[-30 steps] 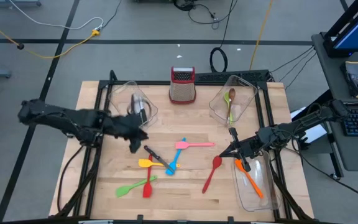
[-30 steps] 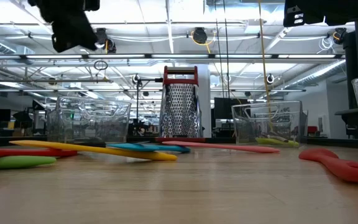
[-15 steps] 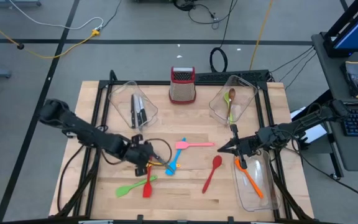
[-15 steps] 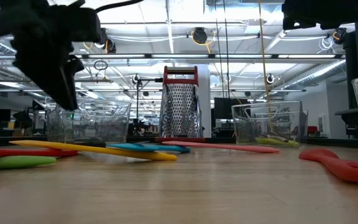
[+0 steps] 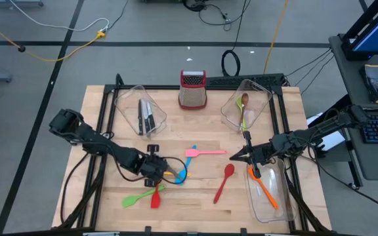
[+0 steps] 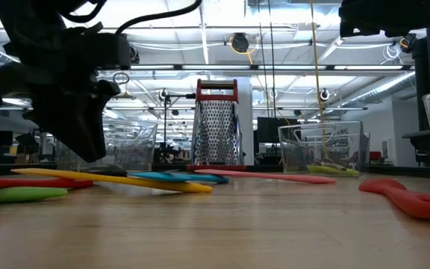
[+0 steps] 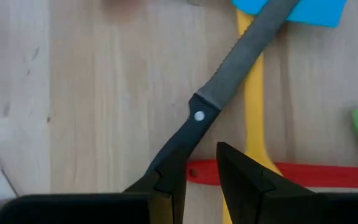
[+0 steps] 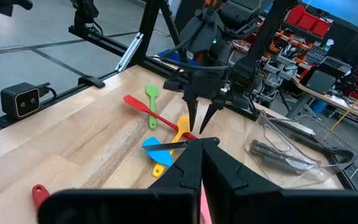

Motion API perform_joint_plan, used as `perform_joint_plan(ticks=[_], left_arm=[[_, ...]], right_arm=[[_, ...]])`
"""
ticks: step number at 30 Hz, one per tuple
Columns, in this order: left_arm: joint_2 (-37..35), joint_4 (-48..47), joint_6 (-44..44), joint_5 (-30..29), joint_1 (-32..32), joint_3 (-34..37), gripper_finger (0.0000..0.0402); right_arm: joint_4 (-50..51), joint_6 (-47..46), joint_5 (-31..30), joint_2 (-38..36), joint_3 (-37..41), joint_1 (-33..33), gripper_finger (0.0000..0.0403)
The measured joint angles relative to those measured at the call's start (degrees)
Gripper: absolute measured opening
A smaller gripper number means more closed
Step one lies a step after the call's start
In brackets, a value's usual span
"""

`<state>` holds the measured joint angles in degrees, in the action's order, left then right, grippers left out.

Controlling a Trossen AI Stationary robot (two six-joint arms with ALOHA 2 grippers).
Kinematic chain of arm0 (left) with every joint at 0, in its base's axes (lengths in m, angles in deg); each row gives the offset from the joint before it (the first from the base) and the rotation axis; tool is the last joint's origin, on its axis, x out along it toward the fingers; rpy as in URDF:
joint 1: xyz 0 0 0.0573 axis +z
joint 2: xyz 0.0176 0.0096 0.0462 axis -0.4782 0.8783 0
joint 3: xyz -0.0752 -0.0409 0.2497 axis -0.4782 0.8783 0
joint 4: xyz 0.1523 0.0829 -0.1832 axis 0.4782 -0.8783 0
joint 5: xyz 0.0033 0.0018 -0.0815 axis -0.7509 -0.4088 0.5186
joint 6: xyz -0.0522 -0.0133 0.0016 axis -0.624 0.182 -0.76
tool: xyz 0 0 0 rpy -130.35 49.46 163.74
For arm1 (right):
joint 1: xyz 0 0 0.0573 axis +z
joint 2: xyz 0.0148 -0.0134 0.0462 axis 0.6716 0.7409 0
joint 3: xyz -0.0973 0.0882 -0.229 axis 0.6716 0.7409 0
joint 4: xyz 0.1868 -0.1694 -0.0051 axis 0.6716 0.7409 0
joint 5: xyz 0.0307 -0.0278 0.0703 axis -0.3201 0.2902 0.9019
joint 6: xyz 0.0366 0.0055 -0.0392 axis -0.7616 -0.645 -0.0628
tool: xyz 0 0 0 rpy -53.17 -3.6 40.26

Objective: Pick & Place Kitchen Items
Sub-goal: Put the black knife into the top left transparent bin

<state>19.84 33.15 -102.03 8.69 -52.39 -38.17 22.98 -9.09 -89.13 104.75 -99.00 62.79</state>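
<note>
Knife [image 7: 229, 74] below left gripper [image 7: 197, 171] fingers

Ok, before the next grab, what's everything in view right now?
Clear plastic bins: three, two at the back corners, one at the right edge.
Metal box grater with red top: one, back centre.
Black-handled steel knives: at least two, back-left bin.
Black-handled steel knife: one, mid-table, across the yellow spatula.
Brown spoon, green spoon: back-right bin.
Orange spatula: right-edge bin.
Pink spatula, blue spatula: mid-table.
Red spoon: right of centre.
Green spatula, second red spoon: crossed, front left.
Left hand: open, over the loose knife's handle.
Right hand: shut, beside the right-edge bin.
</note>
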Motion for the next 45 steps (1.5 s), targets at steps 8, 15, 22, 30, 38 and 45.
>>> perform_joint_plan(ticks=[8, 15, 22, 30, 38, 45], left_arm=[[0.0, 0.8, -1.5, 0.1, 2.0, 0.0, 0.0093], [0.0, 0.6, -3.2, 0.2, 3.0, 0.0, 0.0093], [0.0, 0.7, -5.6, 0.5, 2.9, 0.0, 0.0093], [0.0, 0.6, -6.6, 0.5, 2.9, 0.0, 0.0093], [-0.1, 0.6, -7.6, 0.5, 3.4, 0.0, 0.0093], [-0.1, 1.6, -5.3, 0.5, 4.6, 0.0, 0.0093]], right_arm=[[1.2, -0.3, -0.2, -0.2, 0.0, 0.0, 0.0], [3.7, -1.4, 2.0, -4.7, 0.0, -2.0, 0.0], [6.6, -4.5, 19.1, -10.5, 0.0, -7.7, 0.0], [14.2, -4.6, 21.3, -17.2, 0.0, -12.7, 0.0], [18.0, -7.7, 21.2, -27.0, 0.0, -13.8, 0.0], [21.3, -9.7, 21.2, -28.3, 0.0, -13.8, 0.0]])
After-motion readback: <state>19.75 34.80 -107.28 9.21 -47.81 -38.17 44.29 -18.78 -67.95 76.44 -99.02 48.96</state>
